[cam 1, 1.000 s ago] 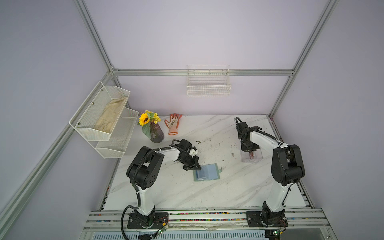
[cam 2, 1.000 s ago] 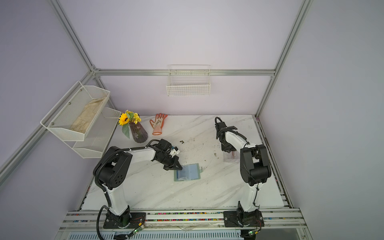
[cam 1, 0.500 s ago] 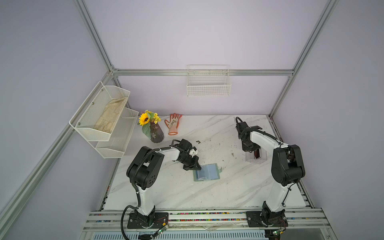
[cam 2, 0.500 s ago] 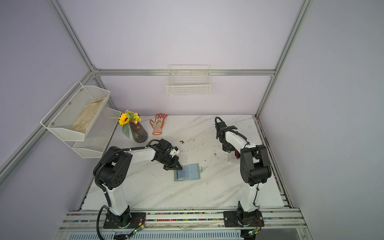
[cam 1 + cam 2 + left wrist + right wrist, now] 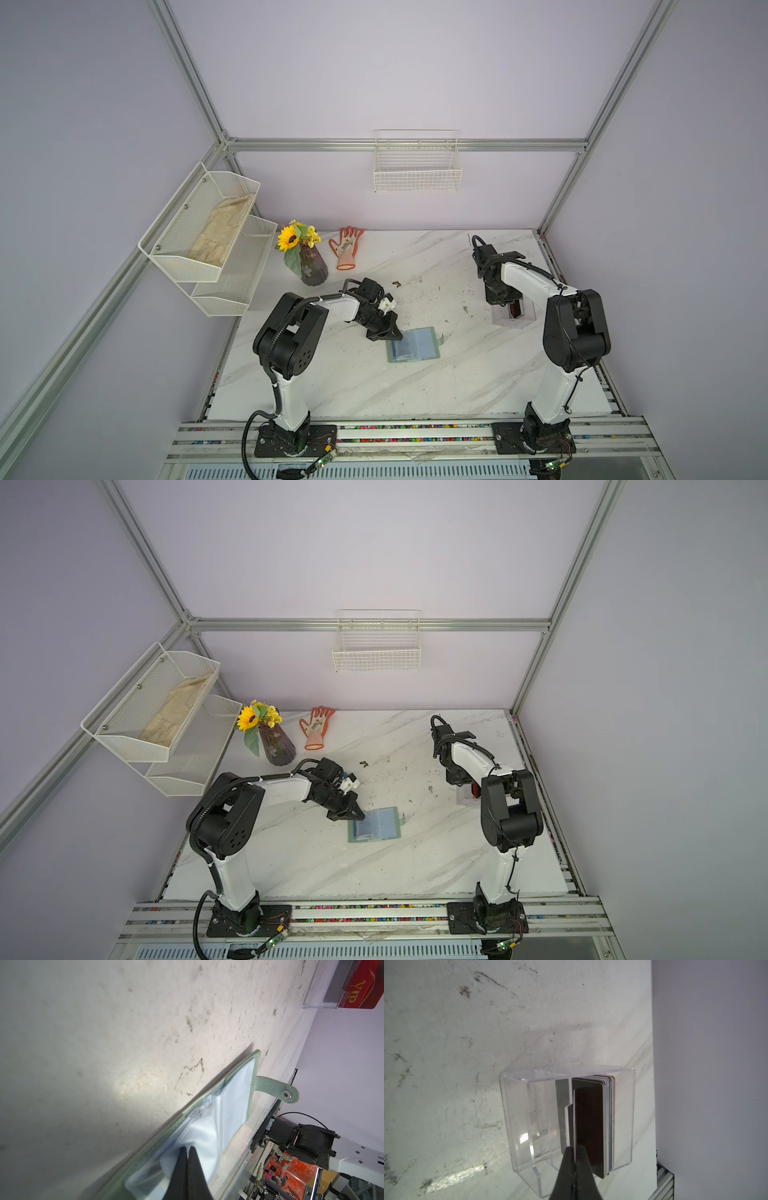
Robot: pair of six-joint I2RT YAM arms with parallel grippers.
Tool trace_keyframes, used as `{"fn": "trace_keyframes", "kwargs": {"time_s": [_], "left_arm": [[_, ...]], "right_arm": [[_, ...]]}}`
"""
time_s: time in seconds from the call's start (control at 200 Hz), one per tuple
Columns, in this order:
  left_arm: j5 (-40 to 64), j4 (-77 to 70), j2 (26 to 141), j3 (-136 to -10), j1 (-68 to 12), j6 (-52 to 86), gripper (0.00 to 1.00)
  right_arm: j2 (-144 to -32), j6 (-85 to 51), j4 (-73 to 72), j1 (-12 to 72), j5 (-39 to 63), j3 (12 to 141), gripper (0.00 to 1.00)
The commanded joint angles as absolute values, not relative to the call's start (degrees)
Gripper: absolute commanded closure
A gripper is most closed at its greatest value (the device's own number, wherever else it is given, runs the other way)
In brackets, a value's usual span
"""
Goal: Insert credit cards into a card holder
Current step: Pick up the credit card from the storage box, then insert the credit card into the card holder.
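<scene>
The right gripper (image 5: 574, 1148) has closed, pinching one credit card (image 5: 574, 1115) in the clear acrylic box (image 5: 517, 1118). The left gripper (image 5: 187, 1148) pinches the card holder (image 5: 234, 1105) sleeve.

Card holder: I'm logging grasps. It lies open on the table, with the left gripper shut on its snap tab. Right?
No. The card holder lies open on the table, but the left gripper is shut on a clear sleeve; the left wrist view shows the snap tab free.
</scene>
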State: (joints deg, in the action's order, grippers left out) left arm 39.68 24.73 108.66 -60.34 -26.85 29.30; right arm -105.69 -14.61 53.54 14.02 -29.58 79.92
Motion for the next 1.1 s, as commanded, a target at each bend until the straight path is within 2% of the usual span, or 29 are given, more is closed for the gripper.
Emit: {"fn": "trace_keyframes", "kwargs": {"time_s": [0.0,0.13,0.28,0.445,0.565,0.805,1.095], "left_arm": [[31.38,30.25,110.39,-58.98,-27.42,28.04,1.0],[30.55,33.52,108.29,-62.21,-27.42,27.52,1.0],[29.41,38.79,105.14,-68.82,-27.42,26.13,1.0],[27.62,43.16,101.05,-74.38,-27.42,25.49,1.0],[26.17,43.86,98.08,-72.6,-27.41,26.08,1.0],[25.0,40.44,94.41,-60.46,-27.42,29.44,1.0],[25.51,36.72,95.85,-55.37,-27.4,31.29,1.0]], "right_arm": [[-100.34,-13.76,56.6,14.0,-23.95,82.08,1.0],[-94.54,-10.61,54.85,13.97,-14.2,83.69,1.0],[-88.09,-7.13,50.23,14.15,2.06,83.02,1.0],[-84.63,-7.26,42.15,19.39,14.45,76.52,1.0],[-83.59,-11.01,33.93,22.65,19.94,69.38,1.0],[-82.25,-18.03,16.65,30.42,27.58,57.03,1.0],[-83.8,-24.67,6.07,34.9,27.72,48.99,1.0]]}}
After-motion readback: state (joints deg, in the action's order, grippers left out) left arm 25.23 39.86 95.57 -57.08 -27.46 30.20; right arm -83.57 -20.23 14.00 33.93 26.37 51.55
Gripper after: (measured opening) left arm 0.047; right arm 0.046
